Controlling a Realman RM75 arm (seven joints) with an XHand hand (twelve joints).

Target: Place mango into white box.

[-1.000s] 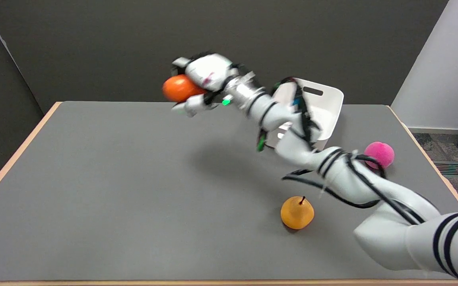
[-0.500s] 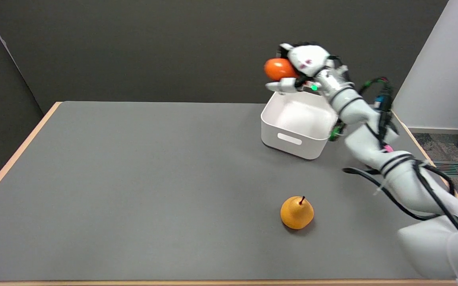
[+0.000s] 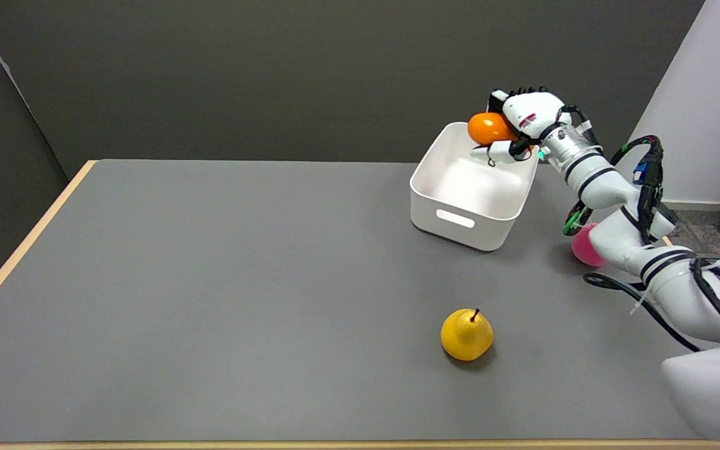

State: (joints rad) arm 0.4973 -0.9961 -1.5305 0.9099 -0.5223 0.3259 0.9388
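The orange mango [image 3: 486,127] is held in my right hand [image 3: 518,125], in the air just above the far right part of the white box [image 3: 467,219]. The fingers wrap the fruit from its right side and from below. The box stands on the grey table at the back right, its inside bare, a slot handle on its near wall. My right arm reaches in from the lower right, passing to the right of the box.
A yellow pear [image 3: 466,335] with a dark stem stands on the table in front of the box. A pink ball [image 3: 584,247] lies to the right of the box, partly hidden behind my arm. The table's right edge [image 3: 666,240] is close behind the arm.
My right hand has carried the mango from the table's middle rear to the right, and now lower over the box. The arm has swung clear of the box.
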